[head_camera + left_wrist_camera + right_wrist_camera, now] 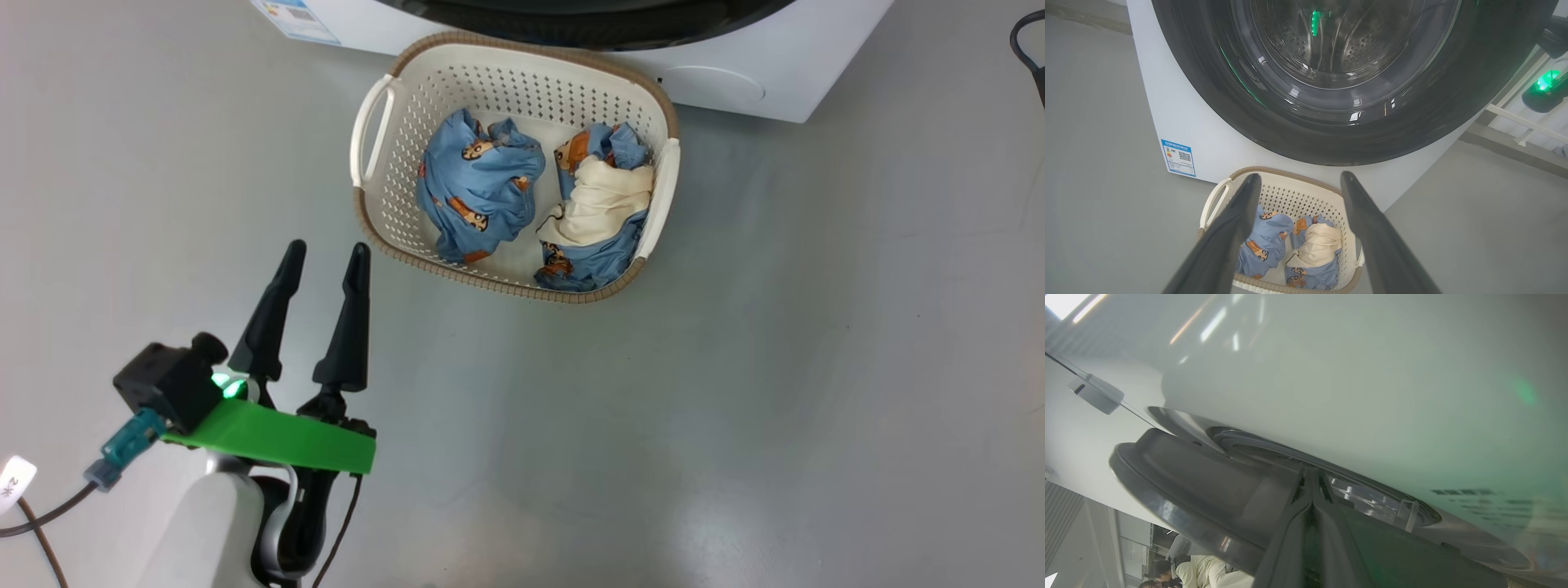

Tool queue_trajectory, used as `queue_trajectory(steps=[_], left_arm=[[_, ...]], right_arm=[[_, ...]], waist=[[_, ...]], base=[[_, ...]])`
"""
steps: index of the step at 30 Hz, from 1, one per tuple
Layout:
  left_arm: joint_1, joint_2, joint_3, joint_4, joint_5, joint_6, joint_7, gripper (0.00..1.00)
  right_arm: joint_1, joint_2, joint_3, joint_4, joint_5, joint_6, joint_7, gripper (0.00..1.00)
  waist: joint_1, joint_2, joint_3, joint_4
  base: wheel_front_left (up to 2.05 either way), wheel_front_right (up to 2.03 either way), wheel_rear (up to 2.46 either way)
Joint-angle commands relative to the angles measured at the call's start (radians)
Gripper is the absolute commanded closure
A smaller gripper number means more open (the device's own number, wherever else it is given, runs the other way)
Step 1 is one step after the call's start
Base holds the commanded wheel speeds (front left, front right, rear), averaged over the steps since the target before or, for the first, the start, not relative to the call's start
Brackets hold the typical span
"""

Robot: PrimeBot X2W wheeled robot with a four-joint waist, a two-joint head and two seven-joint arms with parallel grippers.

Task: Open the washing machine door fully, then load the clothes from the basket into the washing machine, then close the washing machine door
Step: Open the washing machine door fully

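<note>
Blue and cream clothes (478,188) are all lying in the basket (506,90) near the washing machine (735,82), loading not begun. Right gripper (1311,475), fingers clenched together, is wedging at the barely parted washing machine door (1180,486); left gripper (326,249) is hovering released.

One cream-white perforated plastic basket (522,82) with two side handles (369,131) holds two crumpled blue garments printed with orange-brown figures (482,188) and one plain cream-white cloth (600,204). There is one white boxy washing machine (735,73), with one round glossy black-rimmed door (1274,122) and one small blue label sticker (1178,157).
</note>
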Motion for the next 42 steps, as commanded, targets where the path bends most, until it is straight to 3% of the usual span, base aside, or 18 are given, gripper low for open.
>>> queue_trajectory(steps=[1,26,42], left_arm=[[-0.020,0.024,0.032,-0.027,0.001,-0.002,-0.006,0.00],[0.038,0.029,0.047,-0.009,0.031,-0.002,-0.006,0.00],[0.134,0.059,0.056,-0.012,0.054,-0.002,-0.006,0.00]], right_arm=[[-0.014,0.026,0.012,-0.024,-0.010,0.002,0.007,1.00],[0.163,0.041,0.088,-0.077,0.007,0.002,0.064,1.00],[0.345,0.070,0.159,-0.137,0.023,0.002,0.111,1.00]], waist=[[0.0000,-0.0001,0.002,0.004],[0.0000,-0.0001,-0.113,-0.024],[0.0000,-0.0001,-0.241,-0.033]], base=[[0.00,0.00,0.00],[0.00,0.00,0.00],[0.00,0.00,0.00]])
